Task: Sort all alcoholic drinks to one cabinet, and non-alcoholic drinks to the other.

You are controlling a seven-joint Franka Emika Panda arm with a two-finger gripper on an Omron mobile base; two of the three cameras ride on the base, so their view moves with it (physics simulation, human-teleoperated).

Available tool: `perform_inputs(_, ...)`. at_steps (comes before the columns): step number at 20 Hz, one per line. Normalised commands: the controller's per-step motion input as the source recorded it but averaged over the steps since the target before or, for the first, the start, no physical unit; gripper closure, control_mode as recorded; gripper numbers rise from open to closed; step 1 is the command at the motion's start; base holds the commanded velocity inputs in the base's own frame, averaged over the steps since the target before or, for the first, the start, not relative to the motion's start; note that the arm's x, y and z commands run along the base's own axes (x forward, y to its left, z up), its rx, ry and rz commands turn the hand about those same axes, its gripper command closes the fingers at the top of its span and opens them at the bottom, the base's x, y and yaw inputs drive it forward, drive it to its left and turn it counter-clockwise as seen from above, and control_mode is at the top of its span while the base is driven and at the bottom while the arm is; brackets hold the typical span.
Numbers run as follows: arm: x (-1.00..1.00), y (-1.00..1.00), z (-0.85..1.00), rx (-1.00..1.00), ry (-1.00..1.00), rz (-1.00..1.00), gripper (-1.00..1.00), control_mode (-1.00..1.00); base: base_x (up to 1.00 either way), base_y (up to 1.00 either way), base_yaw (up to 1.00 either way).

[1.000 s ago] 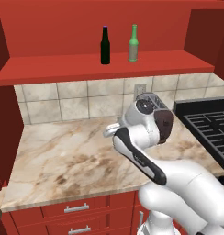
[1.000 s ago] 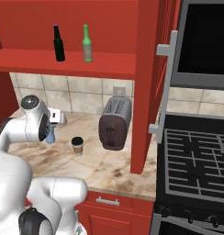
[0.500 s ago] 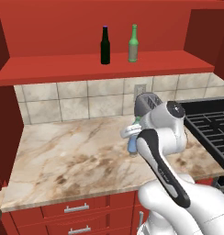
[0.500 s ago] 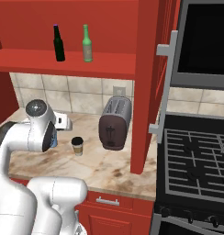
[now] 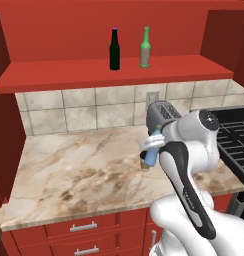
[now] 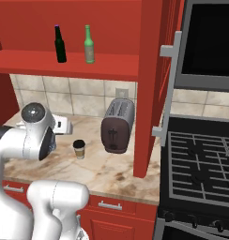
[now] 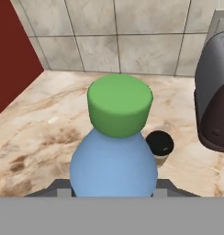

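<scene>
The arm has swung right along the surface (image 5: 84, 170), its tool (image 5: 153, 149) clenched on the blue plastic bottle (image 7: 114, 156), so the non-alcoholic sort is underway.

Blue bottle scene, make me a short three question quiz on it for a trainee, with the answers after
1. True or false: the gripper is shut on the blue bottle.
2. Which stands beside the toaster on the counter? A) paper cup B) green glass bottle C) dark glass bottle
3. Fill in: both glass bottles stand upright on the red ____ above the counter.

Key: 1 true; 2 A; 3 shelf.
</scene>
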Motion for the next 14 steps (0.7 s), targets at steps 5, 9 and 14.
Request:
perform_inputs(5, -0.21, 0.0, 0.11, 0.0, 0.01, 0.0, 1.0, -1.0, 0.0, 0.0, 0.0)
perform_inputs(9, -0.19, -0.08, 0.21, 0.0, 0.0, 0.0, 1.0, -1.0, 0.0, 0.0, 0.0)
perform_inputs(14, -0.2, -0.08, 0.18, 0.0, 0.0, 0.0, 1.0, -1.0, 0.0, 0.0, 0.0)
